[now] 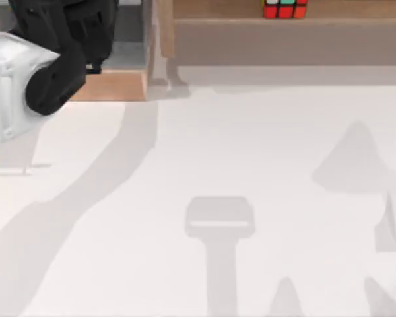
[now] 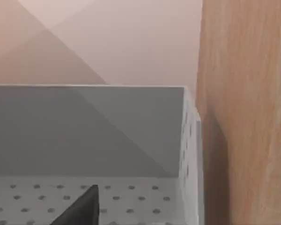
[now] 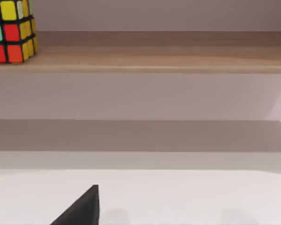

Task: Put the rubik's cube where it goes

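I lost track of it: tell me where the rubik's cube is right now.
The rubik's cube sits on the wooden shelf at the top view's far edge, right of centre, with no gripper on it.

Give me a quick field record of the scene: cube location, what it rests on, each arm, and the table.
cube: rubik's cube at the far edge of the top view, right of centre
support: sits on a wooden shelf, raised above the table
contact: no gripper touching it
left arm: left arm at the far left corner, by a grey perforated bin
right arm: finger tip low in its wrist view, facing the shelf
table: white table, shadows across it
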